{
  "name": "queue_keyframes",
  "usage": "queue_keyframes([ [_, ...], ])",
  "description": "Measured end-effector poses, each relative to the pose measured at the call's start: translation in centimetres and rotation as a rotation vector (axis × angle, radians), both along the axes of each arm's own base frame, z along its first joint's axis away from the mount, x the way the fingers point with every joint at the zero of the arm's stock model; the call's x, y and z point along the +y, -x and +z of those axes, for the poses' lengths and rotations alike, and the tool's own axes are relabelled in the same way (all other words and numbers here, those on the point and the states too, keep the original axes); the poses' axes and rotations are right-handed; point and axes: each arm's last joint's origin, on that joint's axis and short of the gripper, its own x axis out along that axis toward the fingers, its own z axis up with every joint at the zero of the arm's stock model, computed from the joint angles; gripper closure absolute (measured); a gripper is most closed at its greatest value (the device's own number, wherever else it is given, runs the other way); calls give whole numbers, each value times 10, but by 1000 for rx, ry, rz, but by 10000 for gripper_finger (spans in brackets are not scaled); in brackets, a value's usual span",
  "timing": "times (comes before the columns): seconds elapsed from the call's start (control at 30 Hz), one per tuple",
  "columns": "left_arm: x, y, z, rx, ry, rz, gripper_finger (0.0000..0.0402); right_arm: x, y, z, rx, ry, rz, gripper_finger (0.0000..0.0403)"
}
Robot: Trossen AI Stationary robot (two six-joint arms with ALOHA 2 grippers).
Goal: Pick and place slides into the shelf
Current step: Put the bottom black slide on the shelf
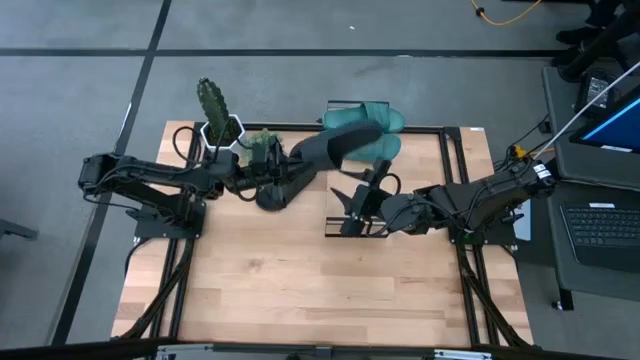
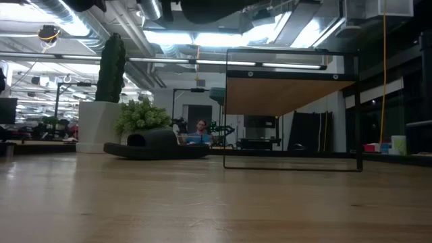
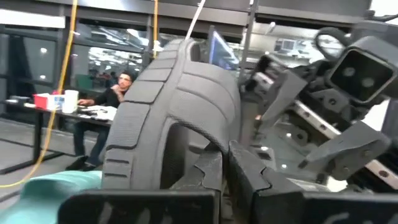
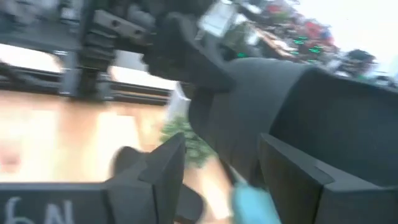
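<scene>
My left gripper (image 1: 292, 163) is shut on a black slide (image 1: 345, 145), held raised over the shelf's (image 2: 290, 94) far part. Two teal slides (image 1: 368, 120) lie there side by side, partly under the black one. My right gripper (image 1: 362, 195) stands open just on the near side of the held slide. In the right wrist view its fingers (image 4: 168, 168) are spread before the slide (image 4: 286, 112); I cannot tell whether they touch it. A second black slide (image 2: 158, 144) lies sole down on the table beside the plants. My left gripper pinches the black slide between its two fingers (image 3: 208, 177) at the edge of its strap (image 3: 205, 146). It comes in about level from the table's left. The slide is lifted clear of table and shelf and sticks out toward the right, tilted.
A cactus in a white pot (image 1: 215, 115) and a small green plant (image 1: 262, 142) stand at the far left, close to my left arm. The shelf's black frame (image 1: 330, 215) stands right of centre. The table's near half (image 1: 300, 290) is bare wood. A person sits in the room behind.
</scene>
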Motion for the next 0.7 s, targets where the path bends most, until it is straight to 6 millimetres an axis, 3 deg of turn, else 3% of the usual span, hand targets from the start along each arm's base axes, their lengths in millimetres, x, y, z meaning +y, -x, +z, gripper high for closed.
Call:
queue_keyframes([
  [0.17,7,0,-1,16,-1,20,401,-2,2,-1,13,32,-67,180],
  [0.27,14,1,-1,13,-8,-4,401,-3,3,-3,39,38,-68,194],
  [0.37,20,2,-2,16,4,-35,401,-4,9,-1,57,26,-44,239],
  [0.57,32,4,-2,19,13,-46,401,-16,35,14,70,-99,83,382],
  [0.7,37,5,-2,21,6,-38,401,-27,56,22,81,-180,102,394],
])
